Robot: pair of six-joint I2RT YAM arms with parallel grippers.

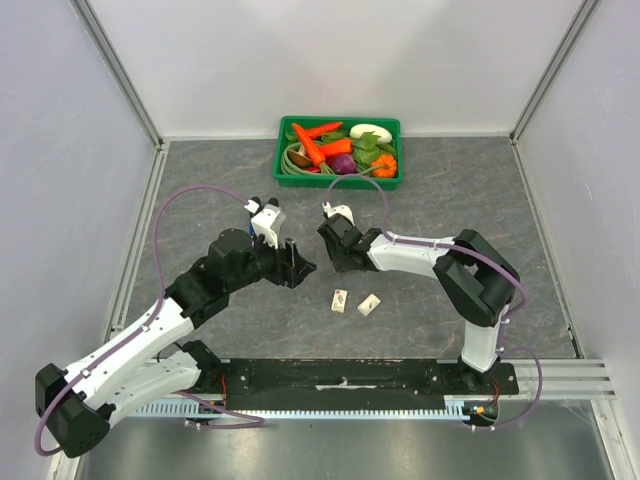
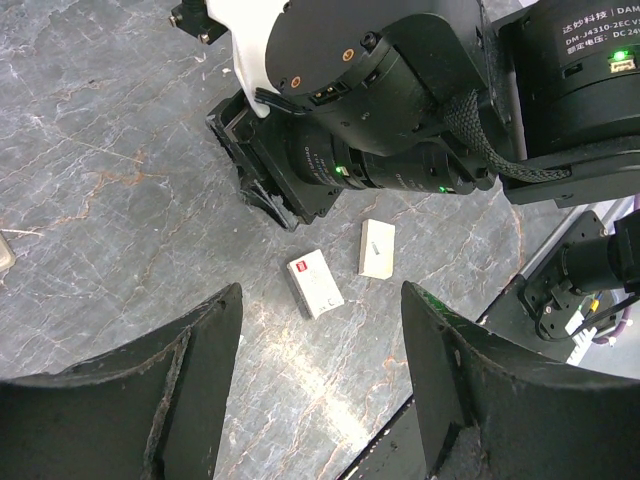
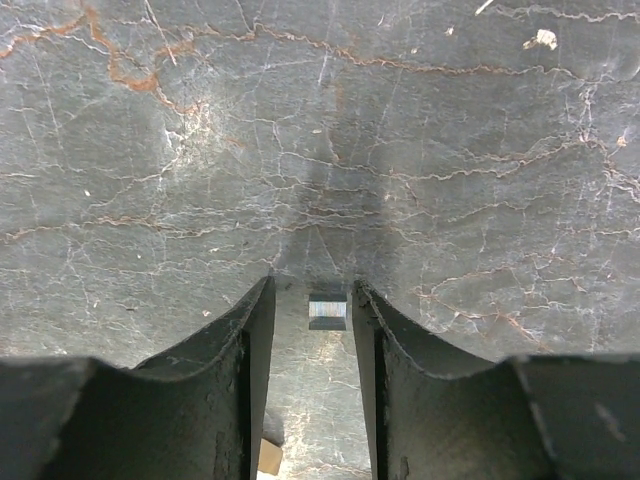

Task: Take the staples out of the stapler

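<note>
While the right gripper (image 3: pixel 313 285) slants down at the grey table (image 1: pixel 450 200) a little in front of the green tray (image 1: pixel 340 183), its fingers stand narrowed but not clenched, flanking a small silvery block (image 3: pixel 327 310) that lies on the surface with a gap showing on either side. The left gripper (image 2: pixel 320 330), also on the near side of the tray, hangs spread wide and holds nothing. A red-labelled white box (image 2: pixel 315 283) and a plain white box (image 2: pixel 377 248) lie farther from the tray. The stapler cannot be made out in any view.
</note>
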